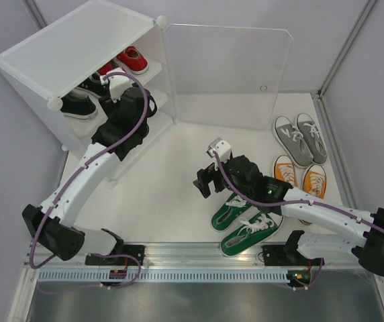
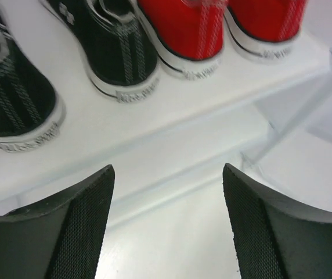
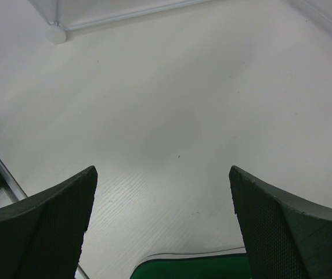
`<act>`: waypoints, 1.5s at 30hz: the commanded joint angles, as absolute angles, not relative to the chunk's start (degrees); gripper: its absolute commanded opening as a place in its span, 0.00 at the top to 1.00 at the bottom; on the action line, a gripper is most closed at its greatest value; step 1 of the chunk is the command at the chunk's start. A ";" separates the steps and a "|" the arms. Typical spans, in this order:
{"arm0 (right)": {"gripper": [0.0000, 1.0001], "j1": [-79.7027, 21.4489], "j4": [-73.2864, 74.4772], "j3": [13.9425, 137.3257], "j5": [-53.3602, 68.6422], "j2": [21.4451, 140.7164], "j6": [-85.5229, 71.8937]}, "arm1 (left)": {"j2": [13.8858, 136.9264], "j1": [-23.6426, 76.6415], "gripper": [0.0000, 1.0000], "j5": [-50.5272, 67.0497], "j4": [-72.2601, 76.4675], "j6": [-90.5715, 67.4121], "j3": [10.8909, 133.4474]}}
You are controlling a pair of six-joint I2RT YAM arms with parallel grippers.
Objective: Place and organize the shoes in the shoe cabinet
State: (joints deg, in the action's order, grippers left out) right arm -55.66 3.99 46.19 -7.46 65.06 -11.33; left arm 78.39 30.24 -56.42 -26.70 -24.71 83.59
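The white shoe cabinet (image 1: 71,50) stands at the back left with its clear door (image 1: 229,74) swung open. On one shelf (image 2: 154,116) sit two black shoes (image 2: 119,52) and two red shoes (image 2: 189,29), heels outward. My left gripper (image 2: 169,167) hangs open and empty just in front of that shelf, below the heels. The green pair (image 1: 246,225) lies on the table near the front. Just beyond the green shoes, my right gripper (image 1: 207,182) is open with nothing in it; a green shoe (image 3: 195,270) shows at the bottom of the right wrist view.
An orange pair (image 1: 299,176) and a grey pair (image 1: 301,137) lie side by side on the table at the right. Grey walls close in the table on both sides. A round cabinet foot (image 3: 56,32) shows ahead of the right gripper.
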 commanded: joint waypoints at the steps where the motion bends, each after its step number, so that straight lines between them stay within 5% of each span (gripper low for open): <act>1: 0.02 -55.81 4.30 47.55 -8.69 64.16 -11.86 | 75.60 30.32 0.20 -42.30 -34.36 -28.56 83.07; 11: 0.02 -55.72 16.07 52.20 -22.38 62.49 -19.14 | 65.66 30.41 0.05 -7.50 -39.37 -25.14 70.94; 18: 0.02 -54.41 33.38 49.59 -32.94 59.68 -39.97 | 58.11 31.64 0.00 9.91 -38.94 -19.43 57.68; 29: 0.05 -53.17 55.71 38.76 -33.49 52.03 -69.06 | 53.17 31.90 0.03 12.04 -31.30 -13.36 47.73; 45: 0.17 -53.00 62.14 35.77 -21.28 53.26 -78.93 | 52.65 31.82 0.05 6.95 -29.53 -13.10 44.56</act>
State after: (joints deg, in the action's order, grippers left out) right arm -53.01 60.27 35.16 -24.03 52.97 -76.20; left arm 53.69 31.75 9.06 -31.59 -15.03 44.16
